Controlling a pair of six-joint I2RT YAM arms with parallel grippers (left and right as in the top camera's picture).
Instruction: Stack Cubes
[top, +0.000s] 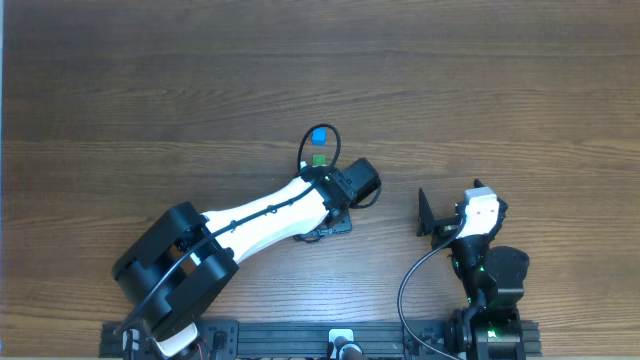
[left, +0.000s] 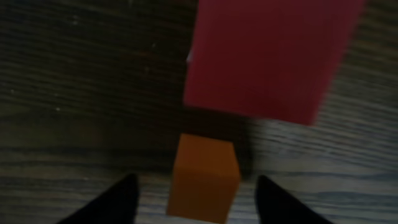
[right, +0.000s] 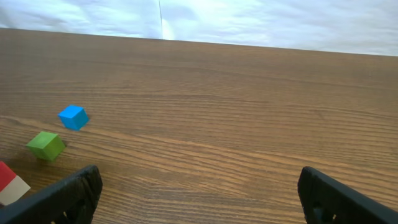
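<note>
The left gripper (left: 196, 182) is hanging low over the wooden table (top: 150, 80) with its fingers spread wide. It is gripping nothing. The orange cube (left: 205, 179) is sitting on the wood right between the two fingers, with a clear gap showing on either side, so neither finger is touching it. Just beyond the fingertips the red cube (left: 267, 56) is looming large, close behind the orange one and a shade off to one side.

Further out past this hand, the green cube (top: 319, 159) and the blue cube (top: 319, 135) are lying on the table in a line. Green is the nearer one, and the two are a little apart.

The right gripper (right: 199, 173) is sitting back near its own base, well apart from all the cubes. Its fingers are also wide open and it is carrying nothing. From its wrist camera, green and blue are showing far off to one side of the hand, resting on the bare wood.
</note>
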